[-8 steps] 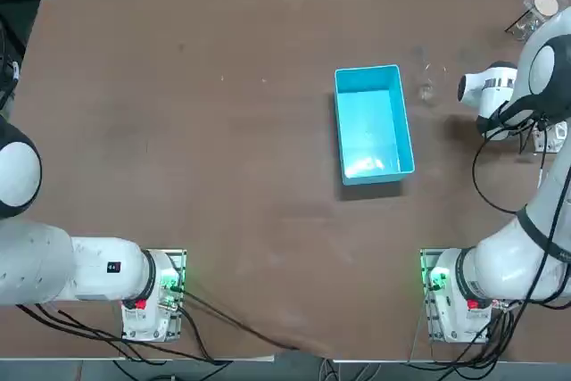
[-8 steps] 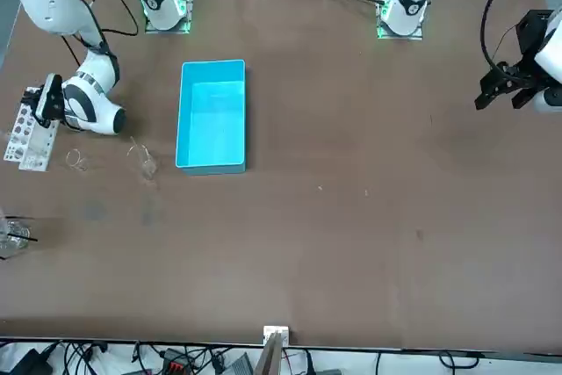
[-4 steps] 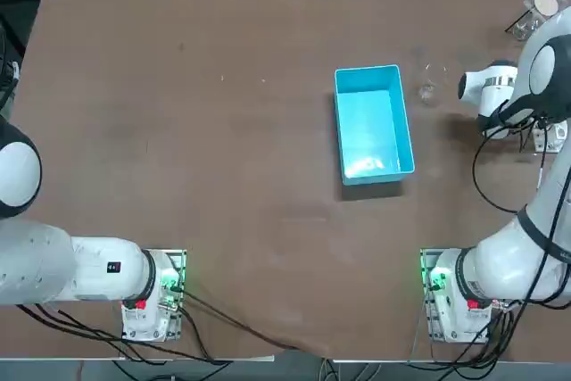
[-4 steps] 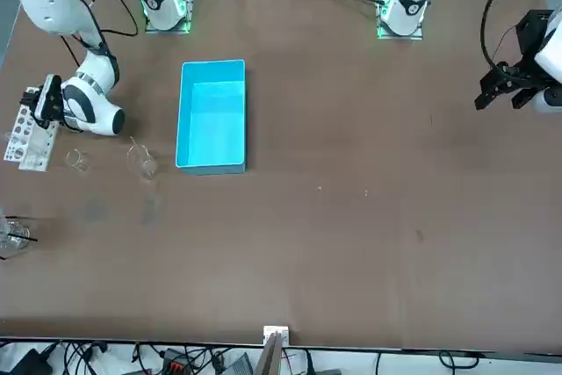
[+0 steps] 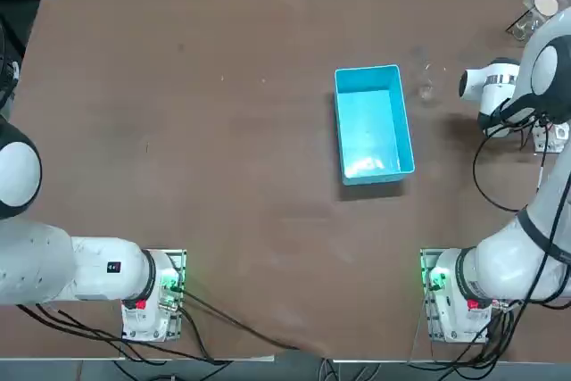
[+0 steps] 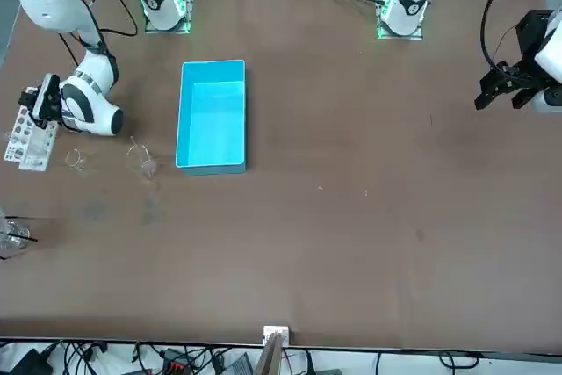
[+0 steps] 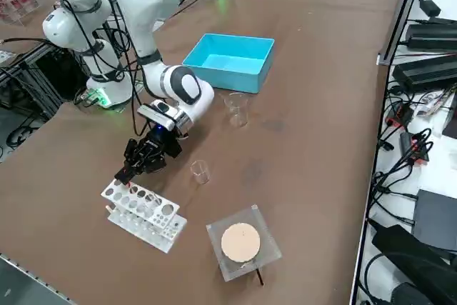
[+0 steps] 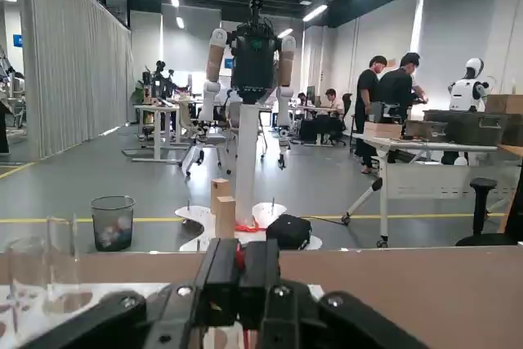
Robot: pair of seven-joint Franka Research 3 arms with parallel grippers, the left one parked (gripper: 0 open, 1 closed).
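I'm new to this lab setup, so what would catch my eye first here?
The bright blue bin stands out in the middle of the brown table. Next comes the right gripper, shut, low over one end of a white test-tube rack at the robot's right edge, with two small clear beakers nearby.

A light-blue rectangular plastic bin (image 5: 373, 122) sat on the brown tabletop (image 5: 223, 131). Just off one of its long sides a larger clear beaker (image 7: 236, 109) stood upright, and a smaller clear beaker (image 7: 200, 171) stood apart from it, farther toward the tabletop's near corner in the right side view. In that corner lay a square clear plastic plate (image 7: 263, 261) carrying a round tan disc (image 7: 240, 241). In the hall beyond, a grey waste bin (image 8: 113, 221) stood on the floor and several people in dark clothes (image 8: 399, 91) gathered by the desks.
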